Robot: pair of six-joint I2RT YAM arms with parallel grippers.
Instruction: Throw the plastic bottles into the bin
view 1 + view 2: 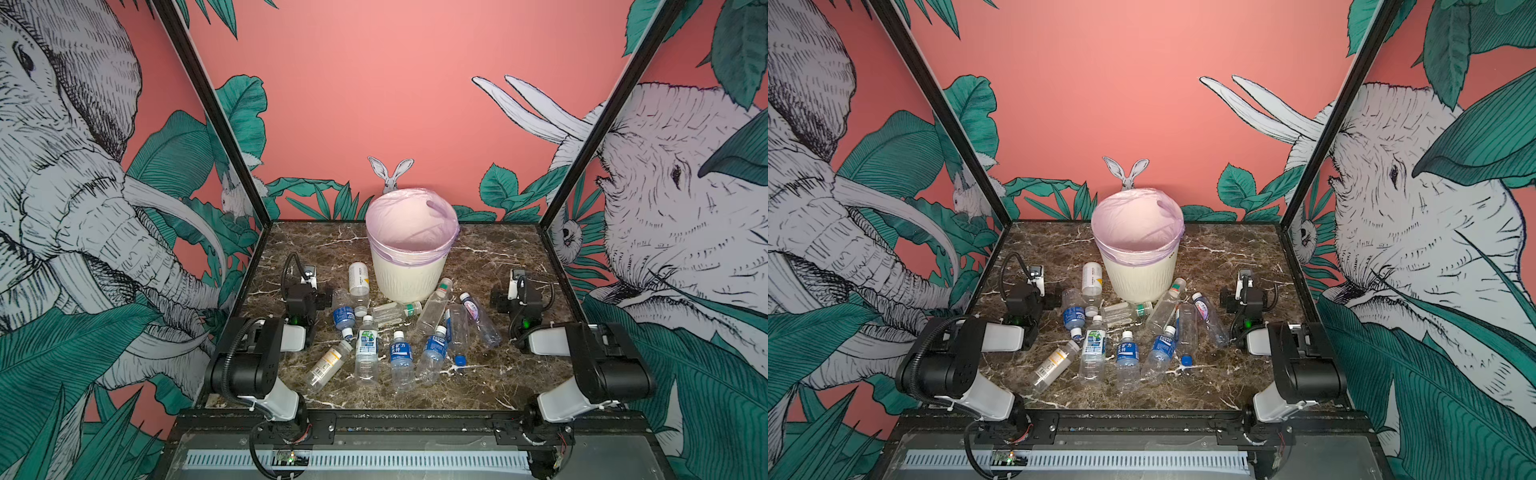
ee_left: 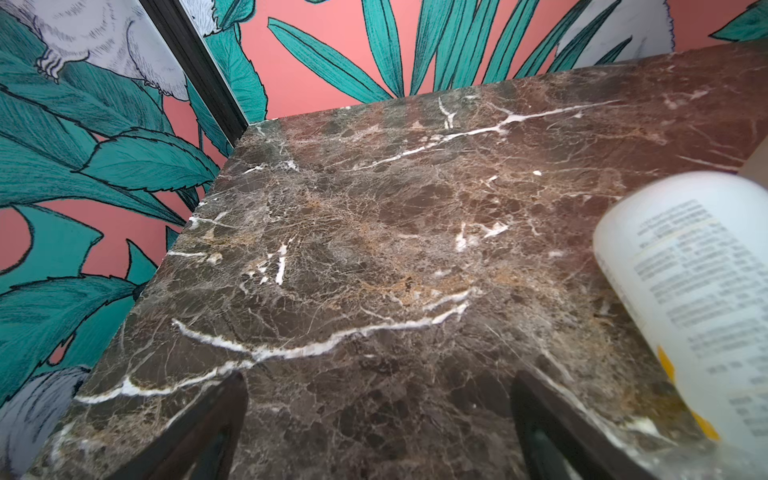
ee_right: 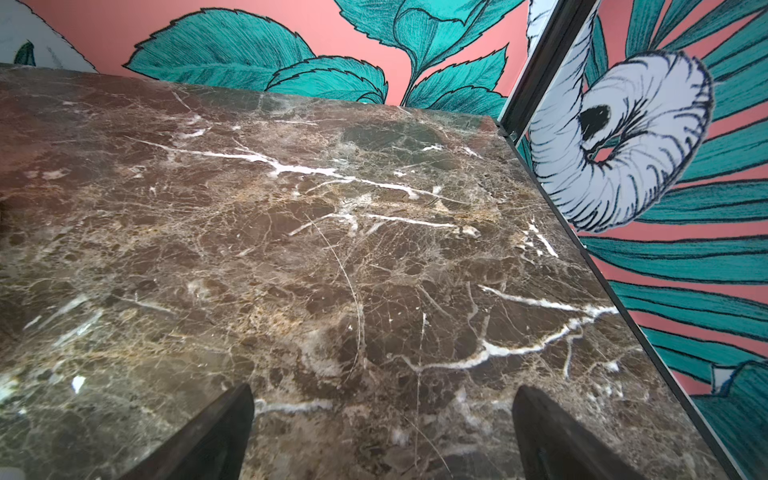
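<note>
Several plastic bottles (image 1: 395, 332) lie scattered on the marble table in front of the bin (image 1: 409, 276), a cream ribbed basket with a pink liner, seen in both top views (image 1: 1138, 274). Nothing shows inside the bin. My left gripper (image 2: 378, 382) is open over bare marble at the left of the pile (image 1: 308, 277). A white-and-yellow labelled bottle (image 2: 690, 299) lies just beside it, apart from the fingers. My right gripper (image 3: 382, 392) is open over bare marble at the right of the pile (image 1: 517, 286), holding nothing.
The marble table (image 1: 490, 374) is boxed in by black frame posts (image 1: 216, 112) and patterned walls on three sides. Both arms are folded low near the front corners. The bin stands at the back middle, with bottles leaning against its base.
</note>
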